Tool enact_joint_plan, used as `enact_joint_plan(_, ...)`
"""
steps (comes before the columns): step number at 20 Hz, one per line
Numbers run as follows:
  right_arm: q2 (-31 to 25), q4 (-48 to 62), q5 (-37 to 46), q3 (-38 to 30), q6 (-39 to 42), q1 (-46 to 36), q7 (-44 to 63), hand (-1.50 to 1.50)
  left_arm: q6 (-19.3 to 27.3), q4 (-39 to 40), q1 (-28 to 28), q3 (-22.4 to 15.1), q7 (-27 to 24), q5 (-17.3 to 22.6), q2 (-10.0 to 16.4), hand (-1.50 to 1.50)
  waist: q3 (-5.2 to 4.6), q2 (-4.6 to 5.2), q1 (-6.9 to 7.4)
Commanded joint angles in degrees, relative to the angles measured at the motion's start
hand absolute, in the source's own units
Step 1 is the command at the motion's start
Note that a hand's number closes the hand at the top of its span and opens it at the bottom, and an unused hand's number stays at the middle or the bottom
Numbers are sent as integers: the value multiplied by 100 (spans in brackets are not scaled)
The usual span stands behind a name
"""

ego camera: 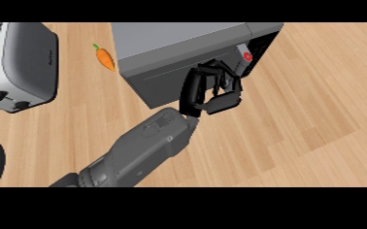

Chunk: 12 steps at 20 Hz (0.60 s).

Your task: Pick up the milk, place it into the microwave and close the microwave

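Head view, left hand (pixel 212 89) curled at microwave (pixel 179 41) front, milk hard to discern

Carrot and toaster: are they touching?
Apart. The head view shows a strip of bare counter between the carrot and the toaster.

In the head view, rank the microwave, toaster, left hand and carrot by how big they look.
1. microwave
2. toaster, though the left edge cuts it off
3. left hand
4. carrot
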Motion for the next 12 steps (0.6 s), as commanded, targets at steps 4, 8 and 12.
enact_joint_plan(4, -147, -48, -260, -47, 153, -86, 85, -150, -141, 530, -413, 149, 80, 229, -2, 150, 2, 85, -114)
enact_joint_plan(8, -240, -18, -465, 18, 332, -114, 153, -150, -166, 563, -440, 81, -7, 270, -2, 150, 11, 103, -76)
enact_joint_plan(12, -296, 33, -593, 15, 388, -187, 192, -150, -200, 619, -496, 47, 7, 372, -1, 150, 10, 106, 4)
